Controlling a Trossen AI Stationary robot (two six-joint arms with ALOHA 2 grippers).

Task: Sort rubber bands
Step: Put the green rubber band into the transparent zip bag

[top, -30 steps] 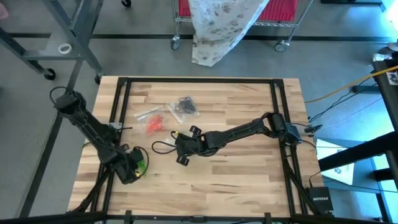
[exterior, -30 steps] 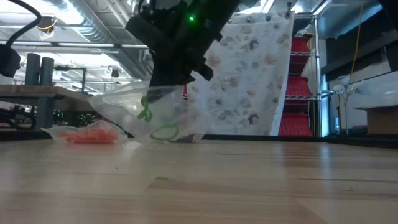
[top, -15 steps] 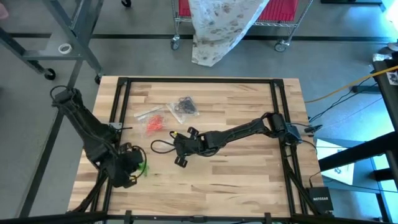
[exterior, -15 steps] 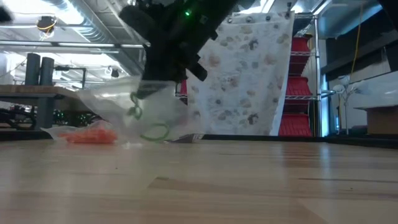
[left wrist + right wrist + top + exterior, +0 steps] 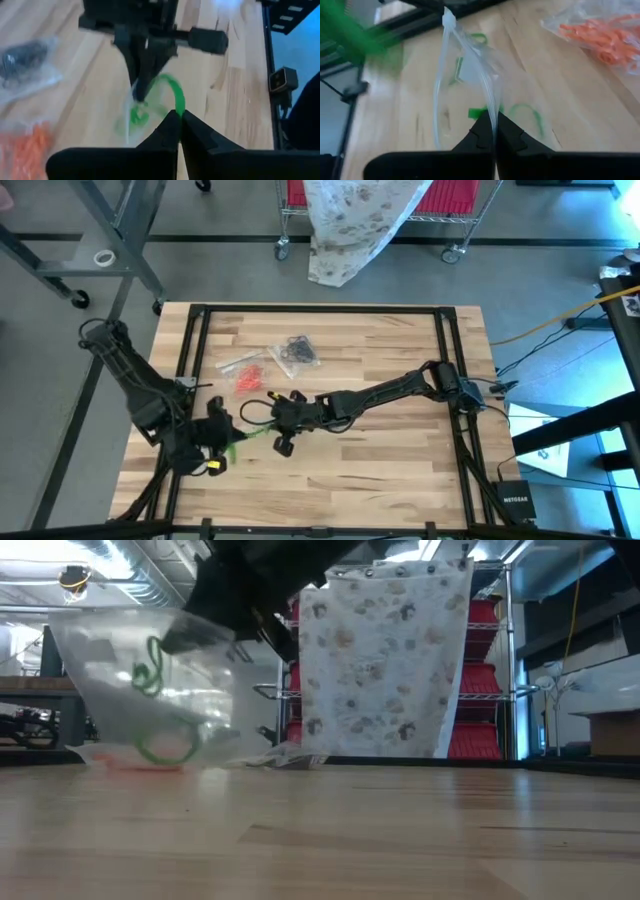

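My right gripper (image 5: 270, 423), at the table's middle, is shut on a clear plastic bag (image 5: 130, 670) that holds green rubber bands (image 5: 150, 665). My left gripper (image 5: 178, 117), just to its left, is shut on one green rubber band (image 5: 175, 95), which reaches toward the bag's mouth. The bag's lower part rests on the table (image 5: 170, 755). My left gripper pinches the green band's near end (image 5: 177, 107) between its two fingertips, slanting down from the table's left. The band arcs away from the fingers toward the right gripper, clear of the table. My right gripper pinches the bag's top edge (image 5: 492, 107) between its fingertips, slanting down from the table's right. The bag hangs below and stretches away from the fingers; one layer or two, I cannot tell.
A bag of orange bands (image 5: 250, 377) and a bag of black bands (image 5: 297, 350) lie on the far side of the grippers. A black cable loop (image 5: 255, 416) lies between the arms. Bare wood lies to the right and front (image 5: 400, 460).
My left gripper has risen from the table on the left and tipped toward level, drawing a green band out toward the right gripper. My right gripper has shifted slightly toward the table's left and tipped, and the bag has swung up with it.
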